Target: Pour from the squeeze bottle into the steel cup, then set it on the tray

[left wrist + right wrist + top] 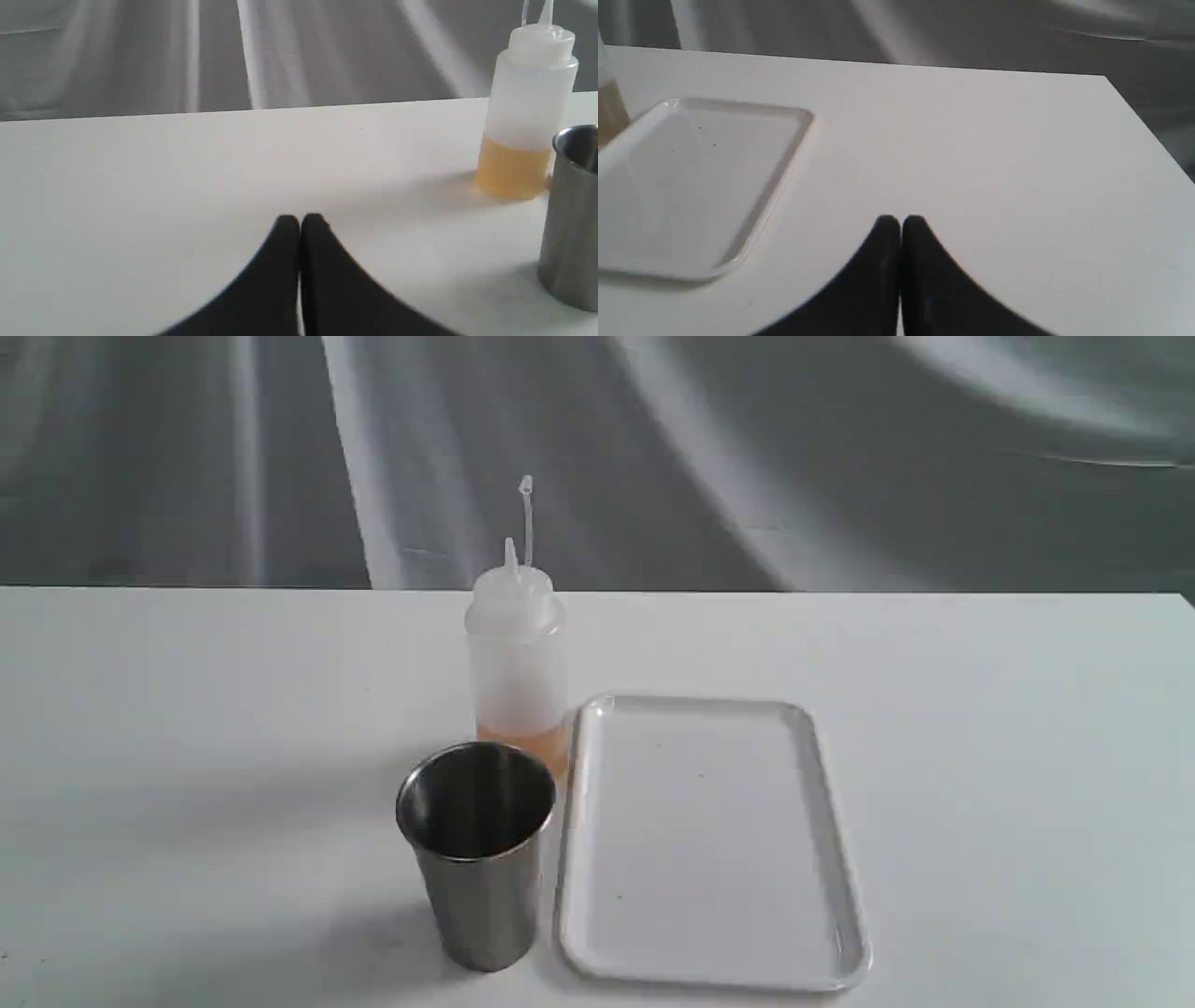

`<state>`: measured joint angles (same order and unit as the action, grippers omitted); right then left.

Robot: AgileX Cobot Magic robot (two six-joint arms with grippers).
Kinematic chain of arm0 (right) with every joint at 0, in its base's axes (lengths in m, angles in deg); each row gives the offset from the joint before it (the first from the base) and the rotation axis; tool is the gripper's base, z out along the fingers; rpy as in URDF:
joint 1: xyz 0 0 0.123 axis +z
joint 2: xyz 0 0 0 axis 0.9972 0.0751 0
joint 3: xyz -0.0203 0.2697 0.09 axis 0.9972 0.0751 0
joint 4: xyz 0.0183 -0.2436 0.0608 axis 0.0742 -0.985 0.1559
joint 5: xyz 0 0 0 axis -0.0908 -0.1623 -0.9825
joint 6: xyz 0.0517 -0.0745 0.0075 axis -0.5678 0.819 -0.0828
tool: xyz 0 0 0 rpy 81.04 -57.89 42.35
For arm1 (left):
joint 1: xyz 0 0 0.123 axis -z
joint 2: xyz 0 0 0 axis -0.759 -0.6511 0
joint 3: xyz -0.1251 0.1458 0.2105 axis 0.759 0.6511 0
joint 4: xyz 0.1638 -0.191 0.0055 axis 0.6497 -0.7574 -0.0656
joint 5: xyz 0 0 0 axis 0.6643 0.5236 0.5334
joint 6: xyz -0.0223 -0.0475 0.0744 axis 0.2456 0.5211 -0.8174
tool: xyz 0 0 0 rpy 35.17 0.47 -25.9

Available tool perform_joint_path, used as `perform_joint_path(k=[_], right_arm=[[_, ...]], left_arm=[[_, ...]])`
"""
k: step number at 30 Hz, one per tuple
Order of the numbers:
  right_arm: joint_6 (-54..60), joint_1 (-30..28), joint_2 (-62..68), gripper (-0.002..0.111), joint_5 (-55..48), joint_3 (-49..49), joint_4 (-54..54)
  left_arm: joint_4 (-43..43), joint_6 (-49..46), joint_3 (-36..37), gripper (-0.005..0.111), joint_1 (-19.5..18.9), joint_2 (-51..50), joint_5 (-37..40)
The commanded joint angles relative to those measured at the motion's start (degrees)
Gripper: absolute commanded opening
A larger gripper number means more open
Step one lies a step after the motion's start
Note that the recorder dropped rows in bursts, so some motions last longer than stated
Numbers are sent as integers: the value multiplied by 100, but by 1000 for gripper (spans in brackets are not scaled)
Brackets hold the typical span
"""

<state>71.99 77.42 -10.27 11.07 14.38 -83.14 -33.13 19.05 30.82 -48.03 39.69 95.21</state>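
The squeeze bottle (516, 658) stands upright mid-table, translucent white with amber liquid at its base, its cap strap sticking up. Just in front of it stands the steel cup (478, 851), upright. The white tray (711, 840) lies flat to the right of both, with nothing on it. No arm shows in the exterior view. In the left wrist view my left gripper (300, 223) is shut over bare table, well apart from the squeeze bottle (525, 112) and steel cup (572, 219). In the right wrist view my right gripper (900, 224) is shut over bare table, apart from the tray (775, 168).
The white table (187, 728) runs back to a far edge in front of a grey draped backdrop (747, 457). Its right-hand corner (1106, 77) shows in the right wrist view.
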Motion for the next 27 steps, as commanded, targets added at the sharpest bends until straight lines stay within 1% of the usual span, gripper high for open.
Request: perform_joint_path(k=[1,12,18,22,27], right_arm=[[-9,-31,-35,0,63,21,-31],[-10,-31,-35,0,75,21,-31],[5,-31,-35,0,260,21,-296],[5,-31,-35,0,984,21,-296],[-9,-31,-35,0,2557,21,-273]], left_arm=[[-6,26,25,0,-9,15,-43],[-6,17,25,0,-9,15,-43],[-6,17,25,0,-9,15,-43],[-6,35,25,0,-9,15,-43],[-6,35,25,0,-9,15,-43]])
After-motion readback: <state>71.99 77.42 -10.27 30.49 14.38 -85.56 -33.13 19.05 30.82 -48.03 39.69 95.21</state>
